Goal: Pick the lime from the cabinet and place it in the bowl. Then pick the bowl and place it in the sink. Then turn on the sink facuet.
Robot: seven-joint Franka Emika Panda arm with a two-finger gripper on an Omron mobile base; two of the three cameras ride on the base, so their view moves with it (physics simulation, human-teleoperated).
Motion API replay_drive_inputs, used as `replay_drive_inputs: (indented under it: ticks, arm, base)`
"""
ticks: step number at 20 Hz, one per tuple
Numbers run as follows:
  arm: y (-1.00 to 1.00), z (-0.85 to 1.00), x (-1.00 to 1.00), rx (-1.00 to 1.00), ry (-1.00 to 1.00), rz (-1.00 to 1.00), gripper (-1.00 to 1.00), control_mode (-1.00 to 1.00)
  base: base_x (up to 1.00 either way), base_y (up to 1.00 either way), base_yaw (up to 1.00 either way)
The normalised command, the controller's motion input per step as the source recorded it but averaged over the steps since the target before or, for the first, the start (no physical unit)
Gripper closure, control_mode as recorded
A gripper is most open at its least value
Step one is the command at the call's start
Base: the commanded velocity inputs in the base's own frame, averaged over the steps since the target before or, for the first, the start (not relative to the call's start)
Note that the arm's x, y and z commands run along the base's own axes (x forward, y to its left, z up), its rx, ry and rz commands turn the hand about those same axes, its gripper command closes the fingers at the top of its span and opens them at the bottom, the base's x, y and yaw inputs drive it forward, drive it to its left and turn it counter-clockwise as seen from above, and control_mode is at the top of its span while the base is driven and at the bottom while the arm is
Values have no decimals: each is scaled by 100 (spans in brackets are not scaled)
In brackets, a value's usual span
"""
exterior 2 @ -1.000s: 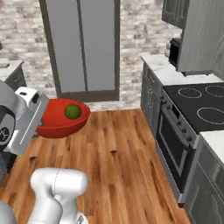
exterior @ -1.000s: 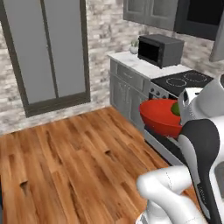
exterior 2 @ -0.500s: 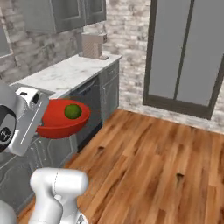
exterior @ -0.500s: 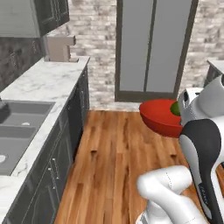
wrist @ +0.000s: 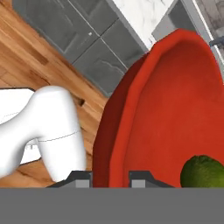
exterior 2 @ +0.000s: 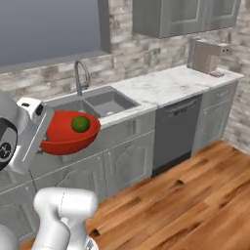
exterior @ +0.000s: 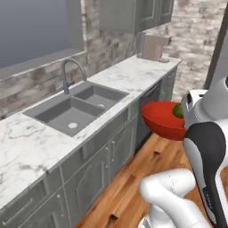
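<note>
Gripper [wrist: 110, 177]: fingers pinching the rim of the bowl, one dark tip inside the wall and one outside, seen at the bottom of the hand view.
Bowl [exterior 2: 66, 136]: red and glossy, held up in the air in front of the counter, off every surface, tilted slightly; it hangs over the wooden floor beside the grey cabinet doors.
Lime [exterior 2: 80, 124]: dark green, lying inside the bowl away from the wall nearest the hand.
Floor [exterior 2: 195, 195]: brown wood planks, below the bowl.
Counter [exterior: 26, 142]: white marble top over grey lower doors, running along the wall.
Dishwasher [exterior 2: 176, 132]: dark front panel under the counter, right of the sink in the right base view.
Sink [exterior: 78, 109]: grey, two basins, set into the marble near the counter's front edge; round drain in the larger basin.
Sink faucet [exterior: 71, 75]: arched grey spout at the sink's back edge, against the brick wall.
Far counter end: a boxy beige appliance [exterior 2: 207, 54] stands there under the grey wall units.
</note>
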Motion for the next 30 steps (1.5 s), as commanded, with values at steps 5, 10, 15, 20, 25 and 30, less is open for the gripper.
replay_drive_inputs:
  ticks: [5, 10, 15, 20, 25, 30]
  arm:
    - [0, 0, 0, 0, 0, 0, 100, 100]
    - [0, 0, 0, 0, 0, 0, 100, 100]
    - [0, 0, 0, 0, 0, 0, 100, 100]
    - [0, 0, 0, 0, 0, 0, 100, 100]
    - [0, 0, 0, 0, 0, 0, 100, 100]
    - [0, 0, 0, 0, 0, 0, 100, 100]
  base:
    - [56, -42, 65]
    - [27, -72, 52]
    - [27, -86, 45]
    - [32, -93, 42]
    - [34, -80, 28]
    - [45, -30, 2]
